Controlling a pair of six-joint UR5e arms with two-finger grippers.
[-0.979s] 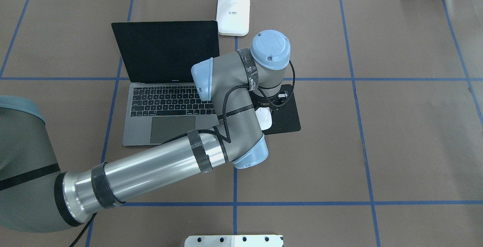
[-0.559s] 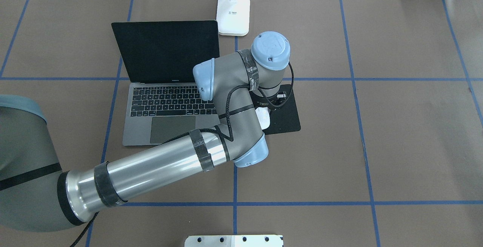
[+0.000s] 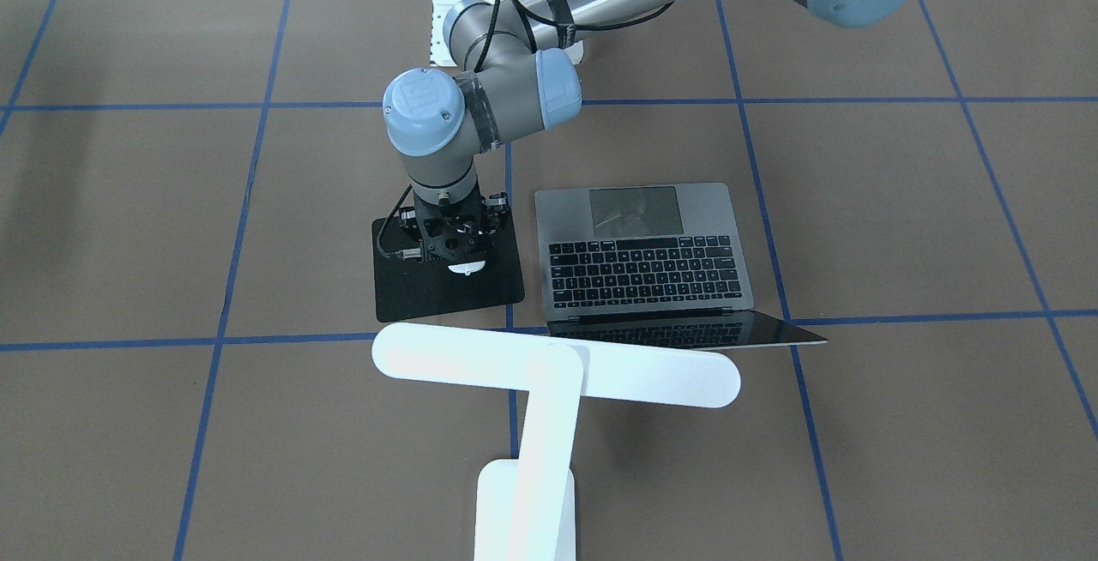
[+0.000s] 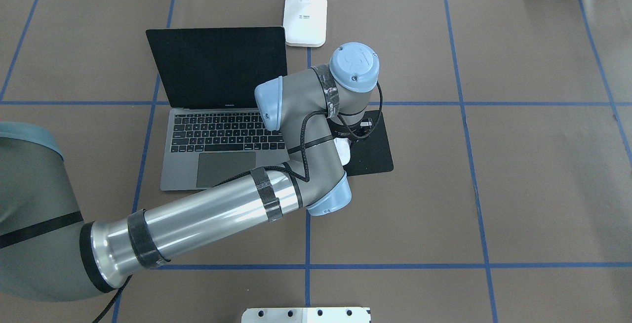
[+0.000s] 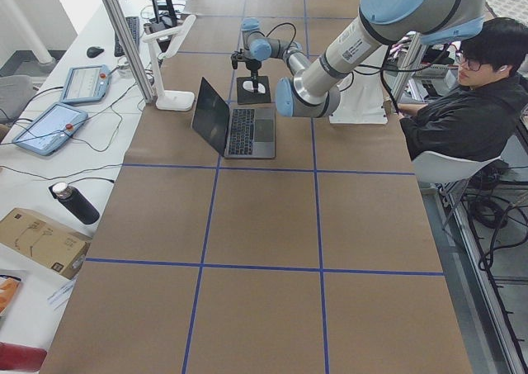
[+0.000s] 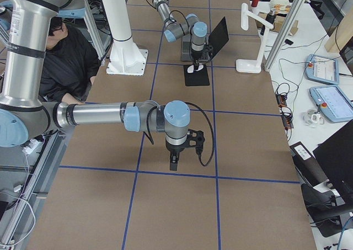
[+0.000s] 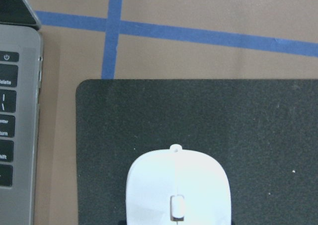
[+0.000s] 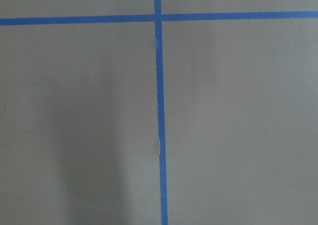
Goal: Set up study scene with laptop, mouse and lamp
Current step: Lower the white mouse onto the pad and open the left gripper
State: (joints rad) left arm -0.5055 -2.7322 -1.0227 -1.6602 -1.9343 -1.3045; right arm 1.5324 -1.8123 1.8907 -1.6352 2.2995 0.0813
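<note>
Open space-grey metal laptop, white T-shaped desk lamp behind, flat black square pad just beside. On the pad, glossy white oval mouse, long axis parallel to the laptop's side, directly under left gripper; right gripper well apart. Grip of either: left holds the mouse, right empty, whether open or closed impossible to tell.

Brown paper is covering the bench, and blue tape is dividing it into squares. A white side table is running along one side, carrying tablets, a dark bottle and a cardboard box. An aluminium post is standing at the bench's edge. A person in black is sitting on a chair opposite.
</note>
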